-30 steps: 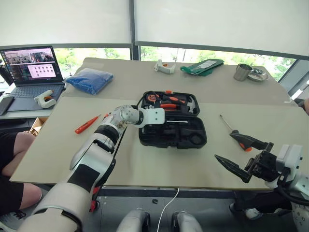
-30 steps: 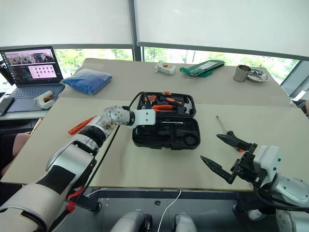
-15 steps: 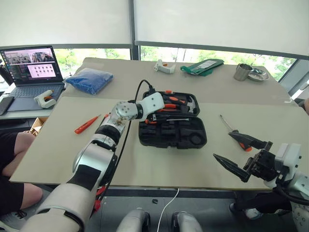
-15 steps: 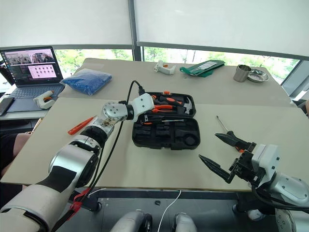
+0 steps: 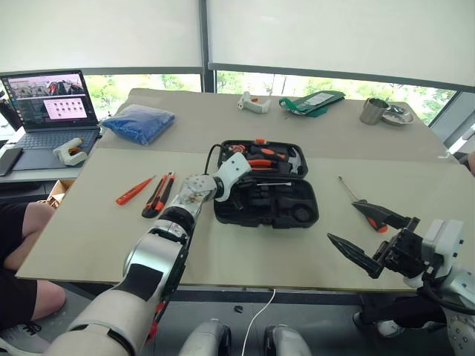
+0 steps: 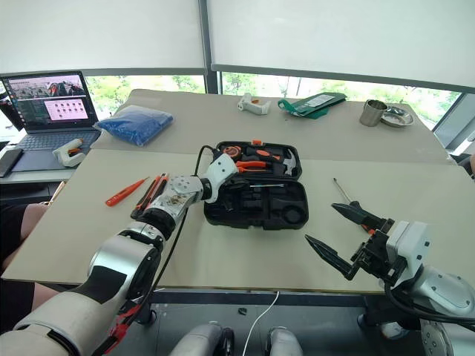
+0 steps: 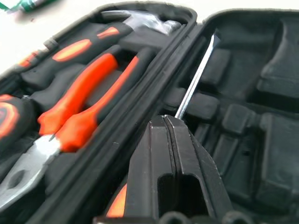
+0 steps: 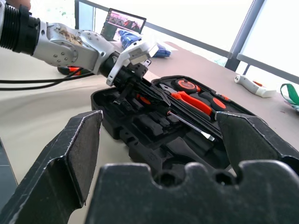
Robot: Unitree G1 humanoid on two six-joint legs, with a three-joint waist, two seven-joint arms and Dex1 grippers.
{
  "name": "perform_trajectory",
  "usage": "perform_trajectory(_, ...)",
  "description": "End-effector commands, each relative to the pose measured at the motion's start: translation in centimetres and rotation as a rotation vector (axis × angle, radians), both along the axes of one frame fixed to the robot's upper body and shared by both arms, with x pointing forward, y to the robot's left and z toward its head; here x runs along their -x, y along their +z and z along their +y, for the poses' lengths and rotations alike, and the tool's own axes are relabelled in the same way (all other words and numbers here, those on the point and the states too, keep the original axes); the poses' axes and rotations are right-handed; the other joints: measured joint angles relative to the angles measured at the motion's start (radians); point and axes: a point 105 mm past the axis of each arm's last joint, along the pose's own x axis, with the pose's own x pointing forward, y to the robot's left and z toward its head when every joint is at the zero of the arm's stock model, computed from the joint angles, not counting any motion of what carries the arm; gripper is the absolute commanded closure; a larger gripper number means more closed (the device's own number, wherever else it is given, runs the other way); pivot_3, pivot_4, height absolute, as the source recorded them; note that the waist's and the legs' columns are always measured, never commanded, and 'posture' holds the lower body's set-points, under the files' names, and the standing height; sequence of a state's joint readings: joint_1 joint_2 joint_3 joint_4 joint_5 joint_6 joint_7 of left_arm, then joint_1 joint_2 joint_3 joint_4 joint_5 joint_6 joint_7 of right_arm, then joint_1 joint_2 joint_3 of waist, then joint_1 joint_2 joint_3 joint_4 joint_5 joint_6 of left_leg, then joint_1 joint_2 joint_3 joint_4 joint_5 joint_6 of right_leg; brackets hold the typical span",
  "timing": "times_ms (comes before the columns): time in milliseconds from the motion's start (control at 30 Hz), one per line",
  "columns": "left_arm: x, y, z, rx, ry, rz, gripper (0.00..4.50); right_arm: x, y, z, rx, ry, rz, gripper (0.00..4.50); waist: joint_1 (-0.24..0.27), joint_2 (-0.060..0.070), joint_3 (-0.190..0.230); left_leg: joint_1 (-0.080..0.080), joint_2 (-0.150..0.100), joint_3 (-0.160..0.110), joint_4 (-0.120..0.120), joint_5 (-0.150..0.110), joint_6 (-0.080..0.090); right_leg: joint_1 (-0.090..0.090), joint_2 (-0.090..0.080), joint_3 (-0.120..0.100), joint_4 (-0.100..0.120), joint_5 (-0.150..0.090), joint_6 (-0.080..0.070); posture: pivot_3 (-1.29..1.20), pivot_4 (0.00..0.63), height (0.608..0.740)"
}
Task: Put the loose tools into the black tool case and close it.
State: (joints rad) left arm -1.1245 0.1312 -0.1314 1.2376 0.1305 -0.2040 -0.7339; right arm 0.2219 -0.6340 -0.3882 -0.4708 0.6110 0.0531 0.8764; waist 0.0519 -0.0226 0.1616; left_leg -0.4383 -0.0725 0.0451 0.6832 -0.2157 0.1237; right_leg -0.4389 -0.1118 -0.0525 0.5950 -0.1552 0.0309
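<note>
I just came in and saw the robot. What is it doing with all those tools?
It is packing tools into the open black tool case. Its left claw is shut and empty, at the handle of a screwdriver lying in the case. Its right claw waits open. Three more tools lie on the table: an orange screwdriver, a utility knife and another screwdriver.

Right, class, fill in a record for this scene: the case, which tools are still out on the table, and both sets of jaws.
Case: black tool case, open on the table
In case: slim screwdriver lying along the hinge, handle end at the left gripper
Still out: orange screwdriver, utility knife, third screwdriver
Left jaws: shut
Right gripper: jaws open, empty
</note>
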Motion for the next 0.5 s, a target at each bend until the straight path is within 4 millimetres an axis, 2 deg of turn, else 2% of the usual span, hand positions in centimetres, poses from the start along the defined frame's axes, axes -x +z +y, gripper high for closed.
perform_trajectory(33, 0.3, -1.3, -0.7, -0.093, -0.003, 0.042, 4.46, 0.3, 0.7, 0.3, -0.008, -0.003, -0.03, 0.0, 0.002, 0.0, 0.0, 0.0, 0.0, 0.0, 0.0, 0.0, 0.0, 0.0, 0.0, 0.0, 0.0, 0.0, 0.0, 0.0, 0.15, 0.74)
perform_trajectory(167, 0.3, -2.9, -0.4, -0.117, 0.057, 0.141, 4.46, 0.3, 0.6, 0.3, -0.018, -0.014, -0.026, 0.0, 0.005, 0.0, 0.0, 0.005, 0.0, 0.0, 0.0, 0.0, 0.0, 0.003, 0.0, 0.0, -0.001, 0.0, 0.0, 0.0, 0.15, 0.74)
perform_trajectory(267, 0.8, -3.5, -1.0, -0.113, 0.038, 0.17, 4.46, 0.2, 0.4, 0.4, -0.029, -0.03, -0.02, 0.0, 0.006, 0.001, -0.001, 0.01, 0.0, 0.0, 0.0, 0.0, 0.001, 0.008, -0.001, 0.0, -0.001, -0.002, 0.003, 0.0, 0.15, 0.74)
perform_trajectory(367, 0.6, -0.8, -2.0, 0.049, -0.001, 0.076, 4.46, -0.1, 0.8, -0.3, -0.061, -0.091, -0.033, 0.0, 0.004, 0.001, -0.001, 0.016, 0.0, 0.0, -0.001, -0.001, 0.001, 0.013, -0.001, 0.004, -0.002, -0.005, 0.008, 0.0, 0.15, 0.74)
perform_trajectory(400, 0.5, 0.7, -2.0, 0.133, -0.012, 0.034, 4.46, -0.1, 0.9, -0.8, -0.068, -0.123, -0.037, 0.0, 0.004, 0.002, -0.001, 0.016, 0.0, 0.0, -0.002, -0.001, 0.001, 0.013, -0.001, 0.005, -0.002, -0.005, 0.009, 0.0, 0.15, 0.74)
perform_trajectory(500, 0.8, 4.0, -1.0, 0.289, -0.093, -0.071, 3.71, 0.2, 1.0, -2.8, -0.073, -0.229, -0.035, 0.0, 0.007, 0.002, -0.001, 0.013, 0.0, 0.0, -0.002, -0.001, 0.001, 0.009, -0.001, 0.006, -0.001, -0.005, 0.008, 0.0, 0.15, 0.74)
